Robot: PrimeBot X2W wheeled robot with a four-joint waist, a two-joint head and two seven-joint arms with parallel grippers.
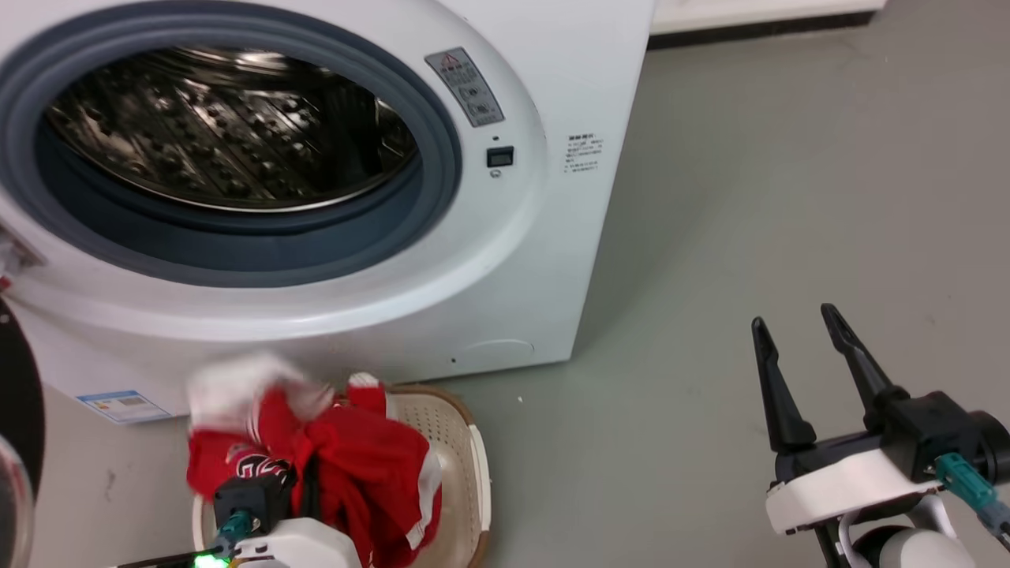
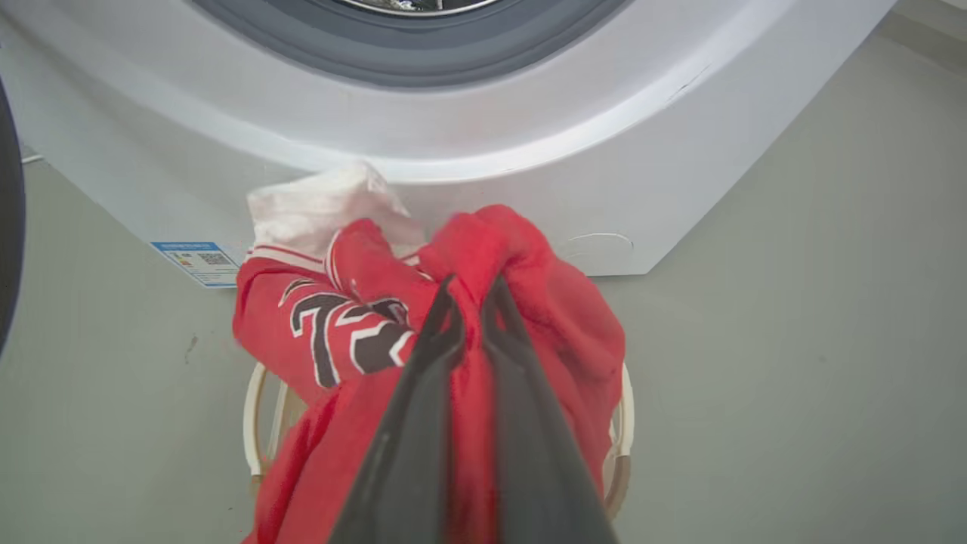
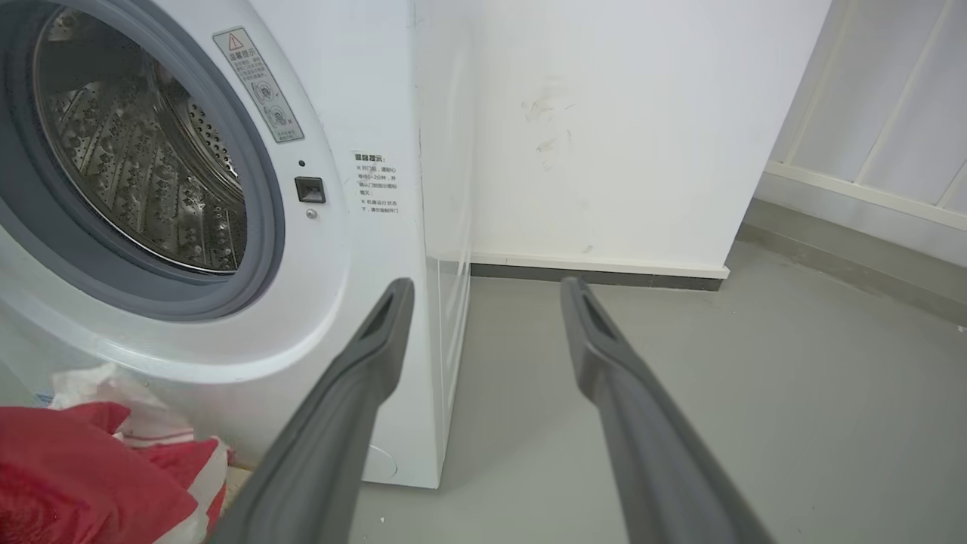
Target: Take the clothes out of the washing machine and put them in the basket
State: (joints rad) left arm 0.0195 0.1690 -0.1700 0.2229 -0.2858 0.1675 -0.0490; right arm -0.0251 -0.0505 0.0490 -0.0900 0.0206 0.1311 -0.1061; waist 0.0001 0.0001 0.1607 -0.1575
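Left gripper [image 2: 472, 291]: pinching the clothes [image 2: 563, 317] over the basket [image 1: 476, 473];
Right gripper [image 1: 793, 317]: spread, above the floor [image 1: 750, 197];
Washing machine [image 1: 513, 260]: open

Grey floor [image 3: 755, 393], white wall [image 3: 619, 128] with dark-edged skirting [image 3: 597, 270].

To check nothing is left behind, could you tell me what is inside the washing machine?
The washing machine shows bare perforated steel drum, no fabric. Its lowest front stretch is hidden behind the grey rim. The clothes hang from the left gripper over the basket.
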